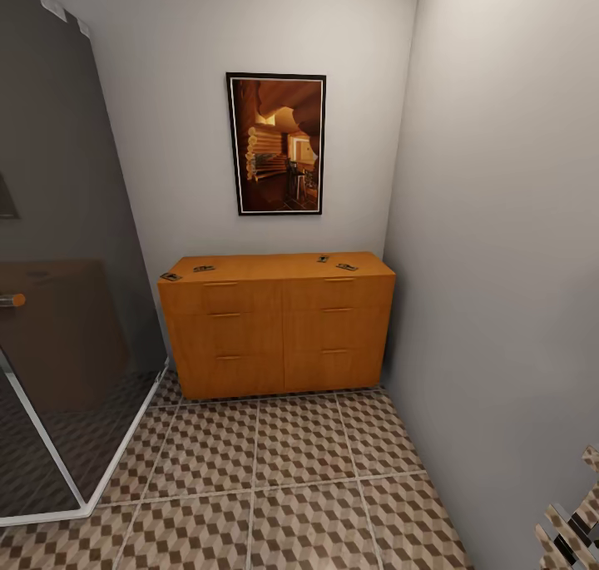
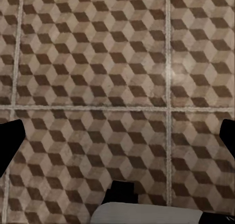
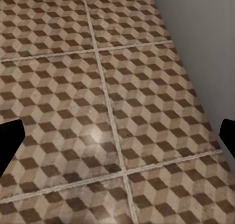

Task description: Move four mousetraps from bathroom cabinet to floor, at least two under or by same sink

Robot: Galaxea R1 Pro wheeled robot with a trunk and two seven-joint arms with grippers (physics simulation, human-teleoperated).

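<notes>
The orange-brown cabinet [image 1: 279, 324] stands against the far wall with all its drawers shut. Several small mousetraps lie on its top: one at the left front corner [image 1: 170, 277], one just behind it [image 1: 203, 268], and two near the right end [image 1: 323, 259] [image 1: 347, 266]. The cube-patterned bathroom floor [image 1: 274, 478] stretches between me and the cabinet. My left gripper [image 2: 117, 140] hangs open over bare tiles. The right gripper [image 3: 117, 140] is also open above the floor, close to the grey wall. The sink is out of view.
A glass shower wall [image 1: 58, 304] with a white base rail [image 1: 100, 487] borders the floor on the left. A grey wall [image 1: 499, 262] closes the right side. A framed picture [image 1: 276, 144] hangs above the cabinet. A cube-patterned slatted object [image 1: 574, 520] sits at the lower right corner.
</notes>
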